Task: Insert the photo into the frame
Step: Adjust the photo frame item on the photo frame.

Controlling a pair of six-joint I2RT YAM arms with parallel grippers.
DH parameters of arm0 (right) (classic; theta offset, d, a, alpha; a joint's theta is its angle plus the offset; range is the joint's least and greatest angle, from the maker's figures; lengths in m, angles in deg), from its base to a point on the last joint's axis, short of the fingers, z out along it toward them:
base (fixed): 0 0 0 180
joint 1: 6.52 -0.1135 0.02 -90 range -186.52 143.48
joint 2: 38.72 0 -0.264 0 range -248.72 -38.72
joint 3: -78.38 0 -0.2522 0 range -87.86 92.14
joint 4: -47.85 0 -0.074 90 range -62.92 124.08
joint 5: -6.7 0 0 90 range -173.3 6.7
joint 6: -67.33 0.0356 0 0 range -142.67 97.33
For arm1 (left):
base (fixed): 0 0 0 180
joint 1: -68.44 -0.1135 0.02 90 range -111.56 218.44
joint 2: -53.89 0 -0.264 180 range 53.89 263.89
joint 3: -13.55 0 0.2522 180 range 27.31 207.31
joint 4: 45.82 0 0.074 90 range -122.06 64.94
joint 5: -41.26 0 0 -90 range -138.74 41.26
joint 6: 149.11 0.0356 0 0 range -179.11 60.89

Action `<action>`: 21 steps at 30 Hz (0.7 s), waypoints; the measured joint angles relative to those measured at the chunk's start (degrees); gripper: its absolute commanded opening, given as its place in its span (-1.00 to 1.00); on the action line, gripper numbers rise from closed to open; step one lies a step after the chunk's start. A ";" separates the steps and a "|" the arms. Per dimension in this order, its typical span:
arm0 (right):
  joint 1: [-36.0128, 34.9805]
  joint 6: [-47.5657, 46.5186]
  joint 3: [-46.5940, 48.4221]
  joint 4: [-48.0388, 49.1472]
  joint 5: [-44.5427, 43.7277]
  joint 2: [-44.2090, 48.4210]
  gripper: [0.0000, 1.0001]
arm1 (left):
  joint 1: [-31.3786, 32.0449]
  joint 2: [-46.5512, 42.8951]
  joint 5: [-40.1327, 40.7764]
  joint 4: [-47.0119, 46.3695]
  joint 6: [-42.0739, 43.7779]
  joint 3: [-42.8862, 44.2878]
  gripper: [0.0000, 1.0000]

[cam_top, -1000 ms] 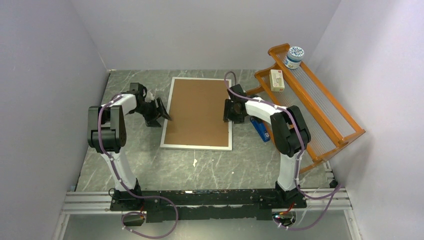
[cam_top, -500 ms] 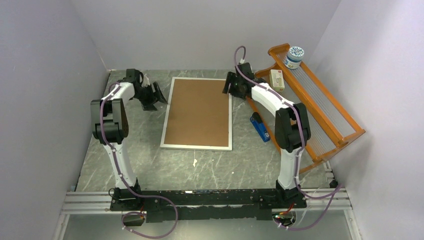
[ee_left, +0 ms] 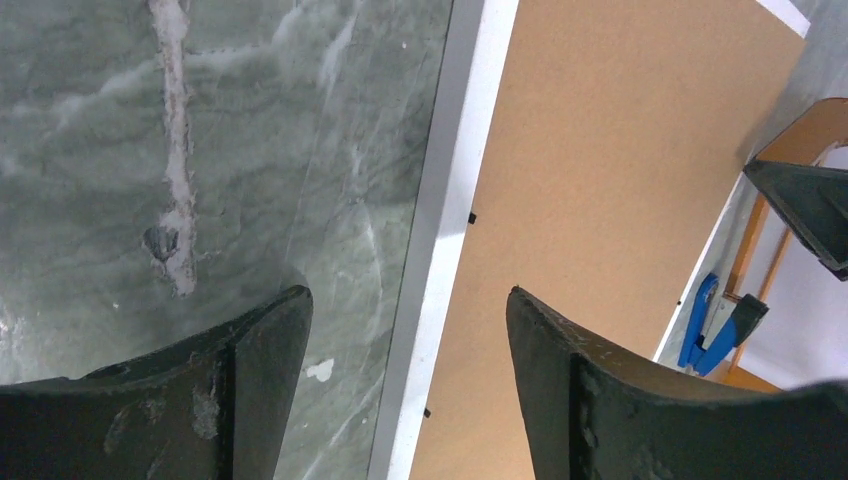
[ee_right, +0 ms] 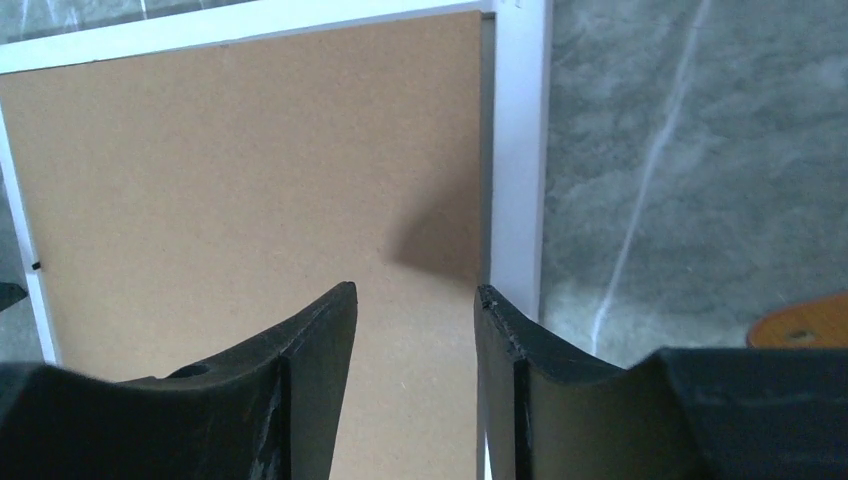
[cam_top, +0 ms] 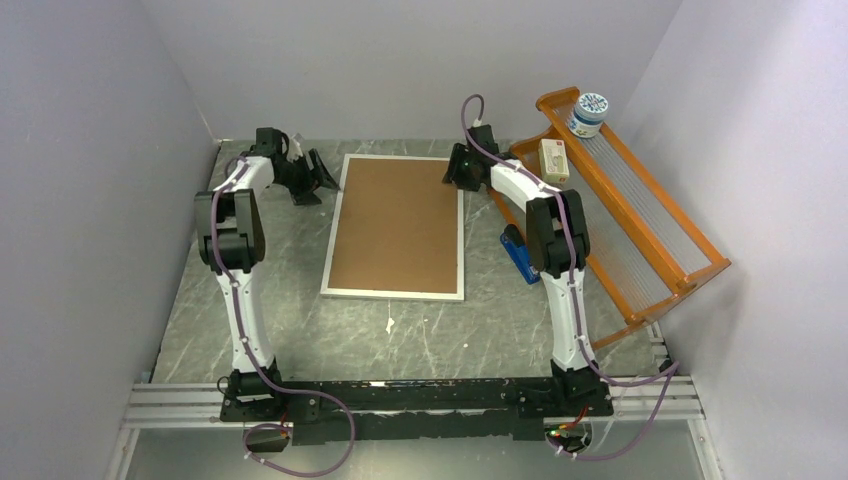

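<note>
From above: shows the frame [cam_top: 392, 292] flat on the surface [cam_top: 300, 330], brown backing board [cam_top: 395, 220] facing up, lying between the two tools. Puts the left tool [cam_top: 316, 178] just beside the frame's far left corner, fingers spread, gripping nothing. Puts the right tool [cam_top: 455, 172] at the far right corner, over the rim. Leaves a blue stapler [cam_top: 520, 255] and an orange rack [cam_top: 640, 210] on the right tool's outer side.

Left wrist: looks down past widely parted fingers with nothing held; catches the white rim running straight under the gap, board below one finger, bare surface below the other.

Right wrist: finds the fingers apart by a narrower gap, clamped on nothing; places the frame's corner just ahead of the tool, rim leading down to one fingertip, board under the gap and the other finger, a shadow cast on it.
</note>
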 measured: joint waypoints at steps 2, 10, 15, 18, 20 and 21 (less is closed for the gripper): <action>-0.07 -0.15 1.40 -0.11 0.37 -1.22 -0.02 | -0.02 0.83 -0.66 -0.13 -0.50 0.92 0.51; -0.02 -0.50 4.61 -1.16 0.85 -3.37 -0.02 | -0.07 3.56 -3.74 -0.07 -0.90 4.11 0.48; 0.17 -0.66 4.55 -0.76 2.36 -3.41 -0.03 | -0.17 4.76 -6.08 -0.11 -0.92 5.31 0.40; 0.59 -0.28 3.10 1.99 6.08 -3.41 -0.06 | -0.24 5.70 -8.33 -0.26 -1.03 5.95 0.36; 0.92 0.66 1.46 5.29 9.64 -3.41 -0.07 | -0.26 6.23 -9.62 -0.48 -1.05 6.05 0.33; 1.16 0.94 0.79 6.43 10.80 -3.37 -0.07 | -0.39 6.43 -10.14 -0.31 -1.29 6.32 0.32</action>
